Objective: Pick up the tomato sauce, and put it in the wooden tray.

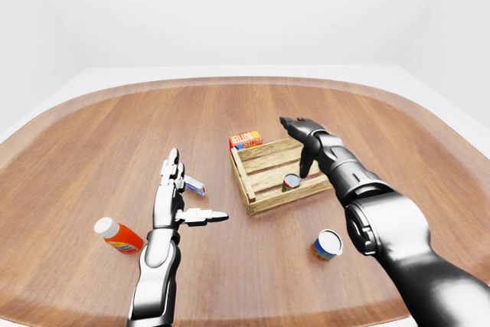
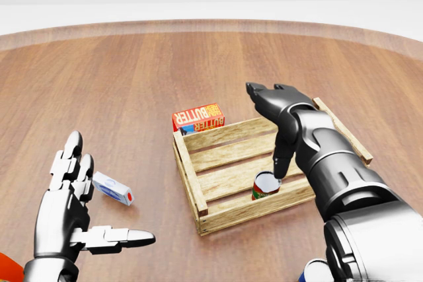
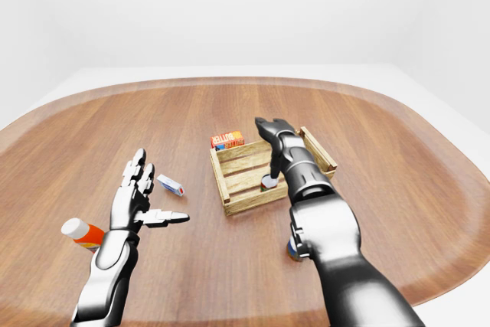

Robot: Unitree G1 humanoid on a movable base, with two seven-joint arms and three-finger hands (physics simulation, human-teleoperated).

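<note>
Small red-and-green tomato sauce can (image 2: 266, 185) standing upright inside the slatted wooden tray (image 2: 192, 175), at the tray's lower-right part in the head view, close to the near wall. Nothing gripping it.

Right hand (image 2: 277, 120) hovering over the tray, fingers spread open, one fingertip (image 2: 279, 174) pointing down just above the can's top; touching or not: cannot tell. Dark metal forearm crossing the tray's right end, hiding part of that wall.

Left hand (image 2: 74, 203) hanging open over the brown wooden counter (image 2: 132, 70) at the lower left of the head view, fingers extended, thumb sticking out to the right, holding nothing.

Red butter box (image 2: 197, 117) lying just beyond the tray's upper-left corner. Small white-and-blue box with a red end (image 2: 113, 188) lying on the counter just right of the left hand. Orange bottle with a white cap (image 1: 118, 236) lying on its side at the lower left of the left-eye view. Blue-and-yellow round tub (image 1: 327, 244) sitting below the tray, beside the right arm.
</note>
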